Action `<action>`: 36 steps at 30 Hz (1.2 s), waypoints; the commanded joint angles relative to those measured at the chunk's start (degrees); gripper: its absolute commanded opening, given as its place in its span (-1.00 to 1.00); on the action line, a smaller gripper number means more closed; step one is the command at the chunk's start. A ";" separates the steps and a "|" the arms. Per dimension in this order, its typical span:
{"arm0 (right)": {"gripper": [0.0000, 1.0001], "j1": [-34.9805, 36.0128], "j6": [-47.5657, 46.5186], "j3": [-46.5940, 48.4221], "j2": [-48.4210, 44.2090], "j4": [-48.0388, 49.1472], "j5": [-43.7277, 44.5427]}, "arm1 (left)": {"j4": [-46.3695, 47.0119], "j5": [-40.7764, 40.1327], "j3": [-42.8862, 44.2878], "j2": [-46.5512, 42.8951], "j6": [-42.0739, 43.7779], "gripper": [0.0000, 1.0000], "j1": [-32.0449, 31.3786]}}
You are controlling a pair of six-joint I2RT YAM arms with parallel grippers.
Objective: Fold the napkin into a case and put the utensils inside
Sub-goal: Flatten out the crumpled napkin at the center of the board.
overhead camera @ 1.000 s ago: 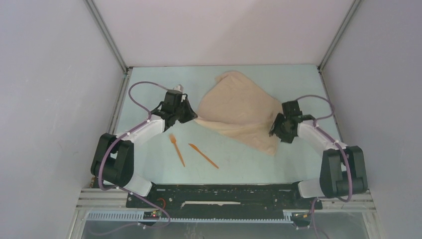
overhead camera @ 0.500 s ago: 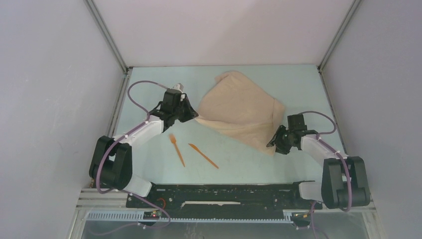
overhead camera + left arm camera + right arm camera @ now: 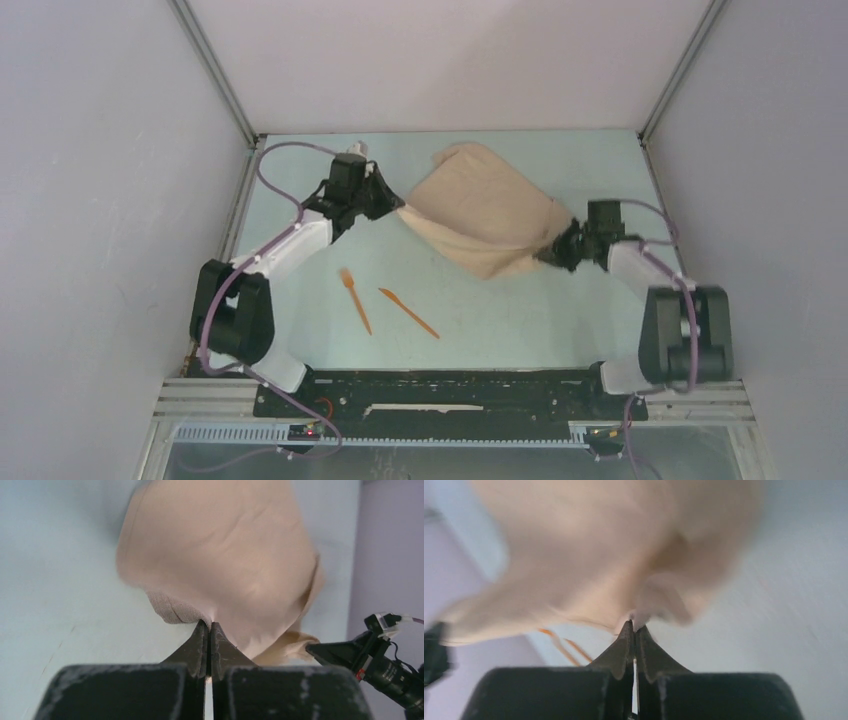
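The beige napkin (image 3: 483,212) hangs bunched between both arms at the back middle of the table, lifted off the surface along its near edge. My left gripper (image 3: 397,208) is shut on the napkin's left corner (image 3: 200,615). At the right, my right gripper (image 3: 553,252) is shut on the napkin's right corner (image 3: 644,611). The cloth fills both wrist views, blurred in the right one. An orange fork (image 3: 355,300) and an orange knife (image 3: 408,312) lie side by side on the table in front of the napkin, apart from both grippers. No case shape shows.
Pale blue table (image 3: 500,320) inside a white-walled enclosure with metal corner posts (image 3: 215,75). The black base rail (image 3: 450,390) runs along the near edge. The right gripper's tip (image 3: 345,652) shows at the right of the left wrist view.
The right gripper shut on the napkin's near right corner and lifted it back toward the far side. The left gripper rose and moved back with its corner. The utensils stayed put.
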 commanded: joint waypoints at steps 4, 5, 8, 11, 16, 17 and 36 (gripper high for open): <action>-1.00 -8.65 12.02 48.17 27.77 12.52 -21.09 | 1.49 7.60 34.41 20.21 -6.74 -1.00 6.20; -1.00 -9.42 12.21 56.15 30.93 11.54 -22.65 | 1.26 9.53 41.04 23.02 -6.61 -1.00 6.86; -1.00 -11.55 13.04 81.21 38.01 5.94 -26.23 | 0.72 12.07 58.17 27.75 -4.01 -1.00 7.85; -1.00 -13.28 13.50 94.42 38.40 2.60 -29.16 | 0.44 12.49 68.54 27.10 0.12 -1.00 7.92; -1.00 -15.50 10.41 86.16 27.97 3.50 -31.56 | 4.19 13.21 61.99 16.64 3.73 -1.00 7.81; -1.00 -15.55 9.43 81.29 23.98 3.67 -31.10 | 6.96 13.19 54.66 13.61 3.12 -1.00 7.83; -1.00 -22.04 -13.63 2.45 -1.53 -8.03 -8.32 | 23.66 6.99 -22.42 -1.95 -8.18 -1.00 -3.39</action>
